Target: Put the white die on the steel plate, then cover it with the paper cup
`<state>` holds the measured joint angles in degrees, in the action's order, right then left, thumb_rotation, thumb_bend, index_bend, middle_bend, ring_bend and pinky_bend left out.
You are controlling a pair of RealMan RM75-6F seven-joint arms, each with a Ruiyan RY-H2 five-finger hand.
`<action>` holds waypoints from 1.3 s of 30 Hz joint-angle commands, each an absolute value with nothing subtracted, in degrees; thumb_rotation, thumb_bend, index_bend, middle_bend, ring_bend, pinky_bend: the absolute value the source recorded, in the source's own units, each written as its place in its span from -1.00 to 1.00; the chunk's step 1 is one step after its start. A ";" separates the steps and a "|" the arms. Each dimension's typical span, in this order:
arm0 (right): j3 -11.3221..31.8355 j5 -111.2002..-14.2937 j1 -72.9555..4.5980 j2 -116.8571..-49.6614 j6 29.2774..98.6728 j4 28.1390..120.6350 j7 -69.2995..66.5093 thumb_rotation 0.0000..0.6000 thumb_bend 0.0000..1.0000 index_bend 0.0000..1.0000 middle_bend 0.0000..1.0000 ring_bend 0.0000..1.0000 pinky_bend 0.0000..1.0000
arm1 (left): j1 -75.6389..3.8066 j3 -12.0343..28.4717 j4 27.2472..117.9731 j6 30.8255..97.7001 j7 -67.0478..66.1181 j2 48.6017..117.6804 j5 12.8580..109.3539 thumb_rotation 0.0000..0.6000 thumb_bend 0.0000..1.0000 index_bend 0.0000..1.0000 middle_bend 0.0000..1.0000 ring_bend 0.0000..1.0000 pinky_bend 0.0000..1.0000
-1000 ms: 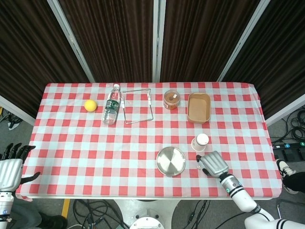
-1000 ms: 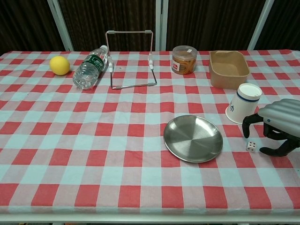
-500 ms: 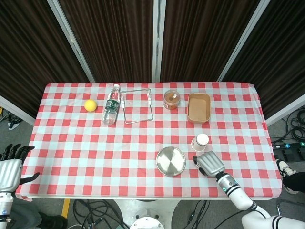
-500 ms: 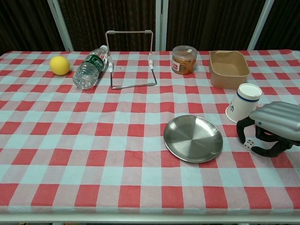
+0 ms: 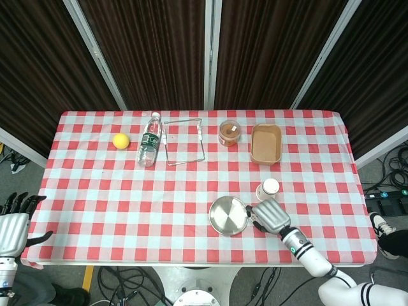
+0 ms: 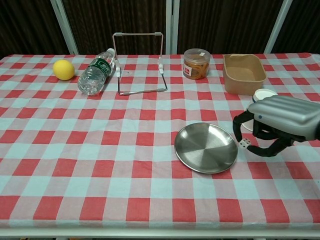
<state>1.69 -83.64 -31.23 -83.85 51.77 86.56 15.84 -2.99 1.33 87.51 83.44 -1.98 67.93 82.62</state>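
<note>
My left hand (image 5: 14, 231) sits nearest me, off the table's near left corner with its fingers spread and nothing in it, well apart from everything the task needs.

My right hand (image 6: 280, 122) is the one at work. Its fingers are curled down around the white die (image 6: 244, 143), which looks pinched between thumb and fingertips and appears lifted just clear of the checked tablecloth (image 6: 100, 170), though I cannot tell for certain that it is off the cloth. The die sits at the leftmost tip of my right hand, under the fingers, on the side facing the steel plate (image 6: 205, 147). That is the relation the next move turns on: the plate lies directly to the left of the die, its right rim just beside it, so I judge a short carry leftward would bring the die over the plate before letting go.

Behind my right hand, partly hidden by it, stands the paper cup (image 6: 263, 94), rim down; the right hand is far nearer to it than the left.

Farther back stand a brown tray (image 6: 244, 73), a snack jar (image 6: 195, 63), a wire stand (image 6: 139, 62), a lying water bottle (image 6: 96, 72) and a lemon (image 6: 63, 69).
</note>
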 commanded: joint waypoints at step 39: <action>8.18 -70.71 -31.42 -77.36 49.46 81.20 -7.98 1.00 -0.95 -0.77 -0.54 -0.84 -0.59 | -3.06 1.73 87.89 83.78 -3.52 68.29 82.81 1.00 -0.98 -0.61 -0.61 -0.82 -1.00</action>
<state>8.77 -71.66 -30.77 -76.58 51.31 82.88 -6.83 -3.11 1.71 87.75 83.68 -3.44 68.33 82.87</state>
